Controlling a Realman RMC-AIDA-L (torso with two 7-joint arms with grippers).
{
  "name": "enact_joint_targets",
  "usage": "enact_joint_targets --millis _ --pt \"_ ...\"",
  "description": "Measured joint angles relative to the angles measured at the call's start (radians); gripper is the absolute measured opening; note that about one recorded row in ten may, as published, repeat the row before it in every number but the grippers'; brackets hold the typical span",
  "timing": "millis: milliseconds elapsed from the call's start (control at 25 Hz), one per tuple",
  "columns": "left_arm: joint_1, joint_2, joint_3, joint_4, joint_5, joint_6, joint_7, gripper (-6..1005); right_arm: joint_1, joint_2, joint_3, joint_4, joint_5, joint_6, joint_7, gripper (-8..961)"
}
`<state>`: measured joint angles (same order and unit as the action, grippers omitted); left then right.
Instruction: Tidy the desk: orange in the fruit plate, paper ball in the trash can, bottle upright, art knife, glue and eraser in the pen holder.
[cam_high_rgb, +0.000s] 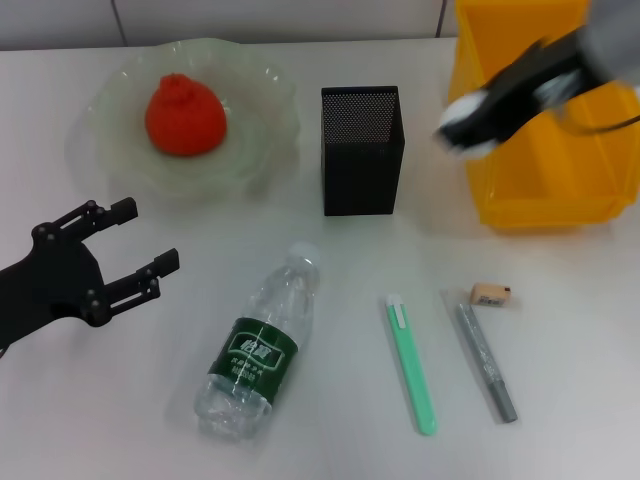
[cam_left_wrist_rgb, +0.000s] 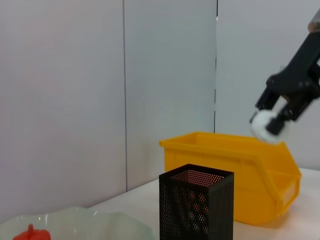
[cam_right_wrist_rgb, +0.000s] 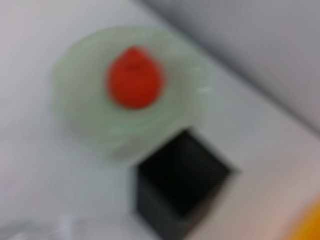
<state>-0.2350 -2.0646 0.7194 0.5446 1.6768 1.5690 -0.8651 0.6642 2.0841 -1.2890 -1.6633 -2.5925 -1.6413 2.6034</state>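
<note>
- The right gripper (cam_high_rgb: 470, 122) pinches the paper ball (cam_high_rgb: 462, 125) in the air at the near-left rim of the trash can (cam_high_rgb: 540, 190) — held high, presumably to clear the rim before dropping it.
- The left gripper (cam_high_rgb: 135, 245) hangs unclenched and holding nothing at 8 o'clock, near the bottle (cam_high_rgb: 258, 345).
- The orange (cam_high_rgb: 185, 118) already sits in the plate (cam_high_rgb: 110, 110) at 11 o'clock.
- The bottle lies flat at 6 o'clock; the eraser (cam_high_rgb: 491, 295) waits at 4 o'clock, the holder (cam_high_rgb: 361, 150) at centre-back.

The right gripper (cam_high_rgb: 470, 125) hangs raised, apparently clamped on something white. The left gripper (cam_high_rgb: 140, 245) rests low, fingers (cam_high_rgb: 160, 262) spread apart.
</note>
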Motion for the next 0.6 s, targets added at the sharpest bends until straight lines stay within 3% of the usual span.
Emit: enact_joint_targets --millis 80,280,400,600 --pt "0.002 0.000 0.000 0.000 0.000 0.000 0.000 788 -0.025 -0.003 0.133 -0.025 -0.022 0.004 -0.035 452" --pt "0.004 0.000 0.000 0.000 0.000 0.000 0.000 789 -0.067 -0.004 0.278 0.020 -0.023 0.098 -0.095 453" --pt "0.005 0.000 0.000 0.000 0.000 0.001 0.000 789 -0.077 -0.004 0.291 0.067 -0.023 0.155 -0.113 480" --pt "0.002 0.000 0.001 0.000 0.004 0.008 -0.035 789 -0.075 -0.005 0.297 0.257 -0.008 0.310 -0.146 525"
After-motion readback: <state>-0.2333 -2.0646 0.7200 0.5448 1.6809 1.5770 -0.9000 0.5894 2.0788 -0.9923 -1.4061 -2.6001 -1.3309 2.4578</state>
